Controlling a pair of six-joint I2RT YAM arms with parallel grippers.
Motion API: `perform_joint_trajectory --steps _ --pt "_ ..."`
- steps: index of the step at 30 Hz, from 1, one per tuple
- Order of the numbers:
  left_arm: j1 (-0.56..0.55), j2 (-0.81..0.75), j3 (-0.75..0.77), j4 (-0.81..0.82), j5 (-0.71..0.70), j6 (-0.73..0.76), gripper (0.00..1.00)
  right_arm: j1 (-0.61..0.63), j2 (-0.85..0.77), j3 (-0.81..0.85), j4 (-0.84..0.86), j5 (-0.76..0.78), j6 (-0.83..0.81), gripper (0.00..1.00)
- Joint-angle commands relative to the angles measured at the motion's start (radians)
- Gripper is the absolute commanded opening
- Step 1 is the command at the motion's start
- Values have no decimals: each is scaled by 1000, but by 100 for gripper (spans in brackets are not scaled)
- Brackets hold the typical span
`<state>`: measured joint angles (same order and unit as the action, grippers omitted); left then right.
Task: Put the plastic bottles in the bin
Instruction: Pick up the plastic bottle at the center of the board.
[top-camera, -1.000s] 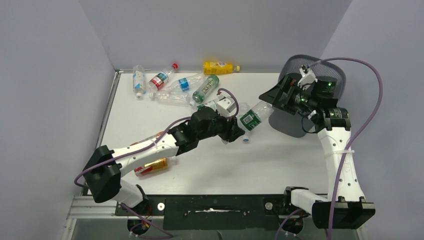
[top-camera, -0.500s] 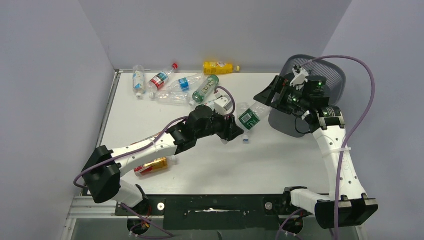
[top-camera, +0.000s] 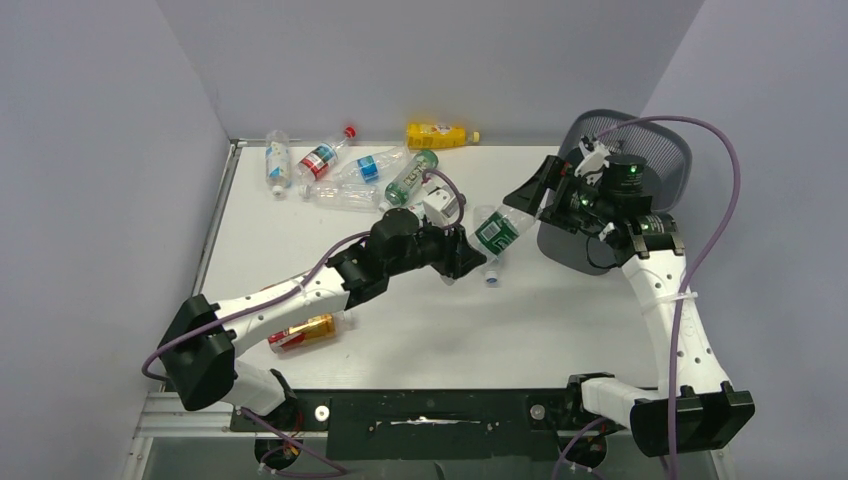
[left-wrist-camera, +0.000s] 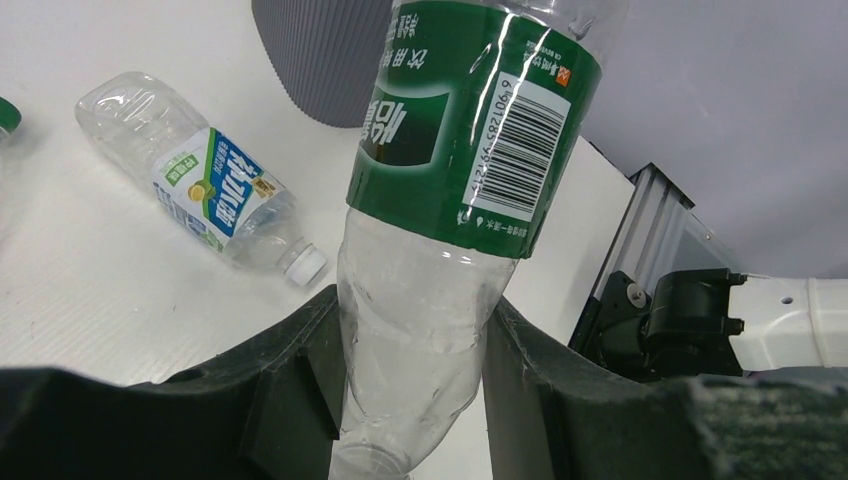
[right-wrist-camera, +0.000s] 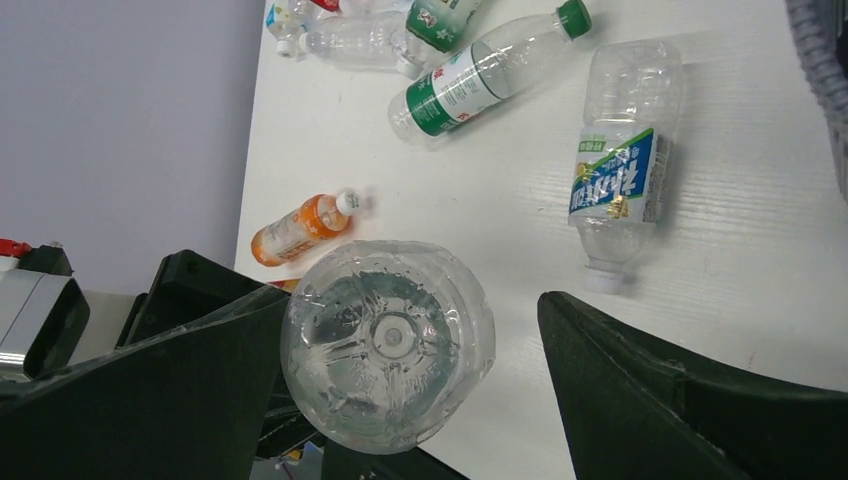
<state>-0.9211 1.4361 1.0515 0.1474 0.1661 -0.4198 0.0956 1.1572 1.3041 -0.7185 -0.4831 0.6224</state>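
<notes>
My left fingers pinch the clear neck end of a green-labelled bottle. It is held off the desk, towards the right edge, with its base pointing at the bin. My right fingers are spread wide around that base, one close against it and the other apart. The bin stands at the far right corner. A blue-labelled bottle lies on the desk nearby. Other bottles are clustered in the far left corner.
</notes>
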Motion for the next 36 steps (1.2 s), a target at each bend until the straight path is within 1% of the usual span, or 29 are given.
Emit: perform_joint_trajectory --steps 1,5,7,8,9,11,14,15,17,21,24,26,31,36 --pt "6 -3 34 134 28 -21 25 22 -8 -47 114 -77 52 99" --pt "7 22 41 156 36 -30 26 35 -8 -50 127 -78 60 92" --pt "7 37 46 157 38 -31 28 36 -9 -42 124 -77 59 84" --pt "7 41 48 155 37 -31 31 36 -10 -36 122 -76 58 81" --pt "7 47 50 150 34 -32 38 36 -9 -25 113 -69 55 74" --pt "7 50 49 148 30 -34 45 36 -8 -4 94 -52 44 68" --pt "6 50 46 141 25 -34 51 36 -1 33 62 -22 22 57" --pt "7 50 45 138 23 -34 52 36 1 43 54 -12 15 55" --pt "6 47 43 133 19 -33 54 36 5 58 39 3 6 53" --pt "7 33 39 113 7 -26 63 35 20 110 -4 55 -34 53" --pt "8 13 32 92 -15 -15 70 32 46 192 -61 114 -75 53" --pt "13 -4 24 82 -25 -12 73 25 69 259 -97 154 -100 53" --pt "23 -33 16 64 -32 -8 75 -28 129 453 -188 239 -155 53" --pt "30 -47 9 51 -34 -2 75 -160 156 611 -208 270 -175 53"
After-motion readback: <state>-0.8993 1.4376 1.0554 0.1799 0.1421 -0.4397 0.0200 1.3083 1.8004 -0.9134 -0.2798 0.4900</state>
